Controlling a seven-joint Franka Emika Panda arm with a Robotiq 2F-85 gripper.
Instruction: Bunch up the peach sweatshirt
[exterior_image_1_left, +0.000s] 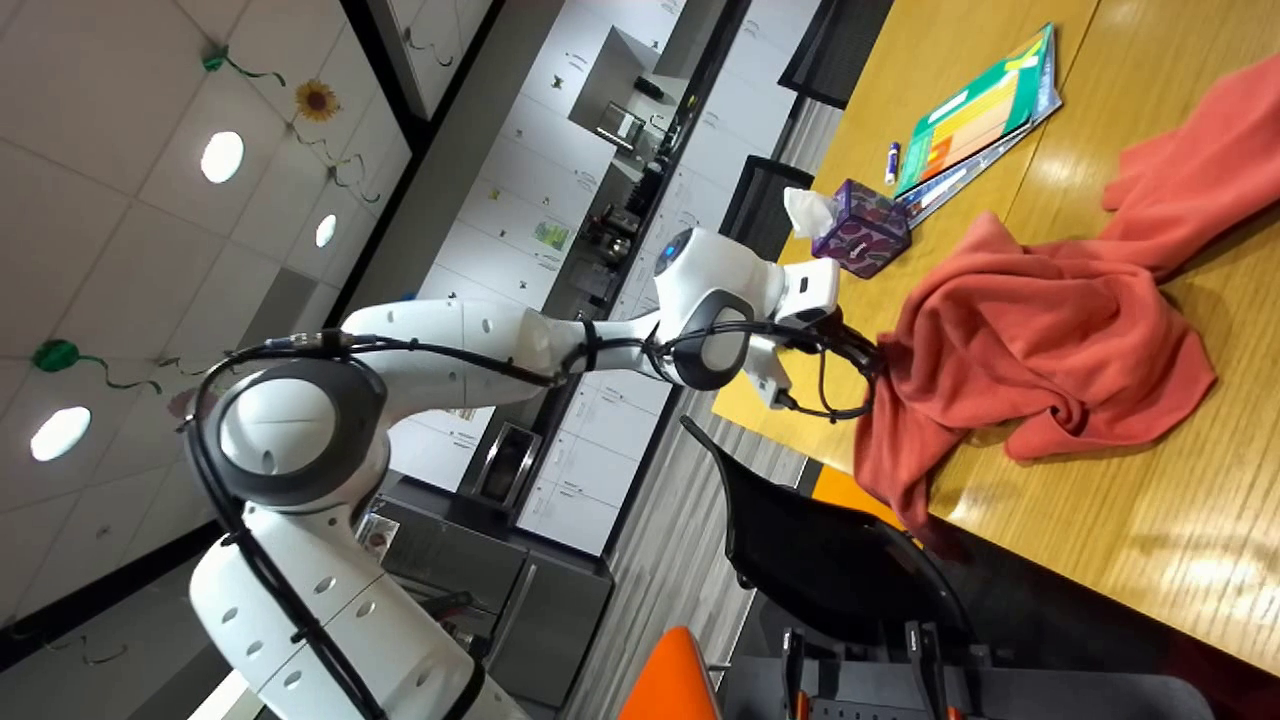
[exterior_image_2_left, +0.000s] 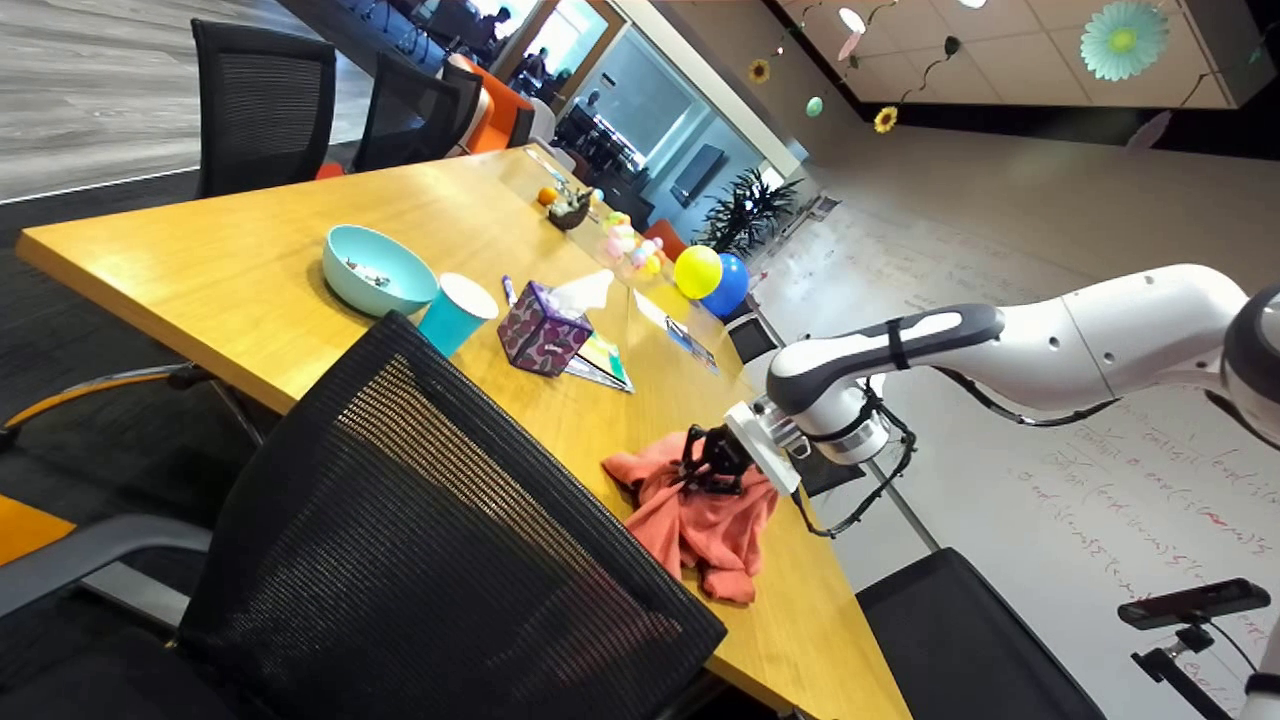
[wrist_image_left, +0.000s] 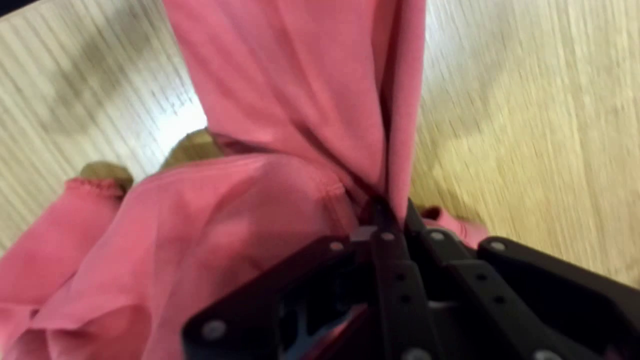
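The peach sweatshirt (exterior_image_1_left: 1040, 340) lies crumpled on the wooden table in loose folds. In an exterior view one part stretches to the right edge of the picture, and another part hangs over the table edge by a black chair. It also shows in an exterior view (exterior_image_2_left: 705, 520), partly hidden behind a chair back, and fills much of the wrist view (wrist_image_left: 290, 85). My gripper (wrist_image_left: 400, 215) has its fingers close together with a fold of the sweatshirt pinched between them. The gripper also shows in an exterior view (exterior_image_2_left: 690, 465), low over the fabric. The fingertips are partly covered by cloth.
A purple tissue box (exterior_image_1_left: 862, 228), a green-and-yellow booklet (exterior_image_1_left: 985, 105) and a marker (exterior_image_1_left: 892, 162) are on the table (exterior_image_1_left: 1130, 520). A teal bowl (exterior_image_2_left: 375, 268) and blue cup (exterior_image_2_left: 458, 315) stand farther along. Black chairs (exterior_image_1_left: 830, 560) stand at the table edge.
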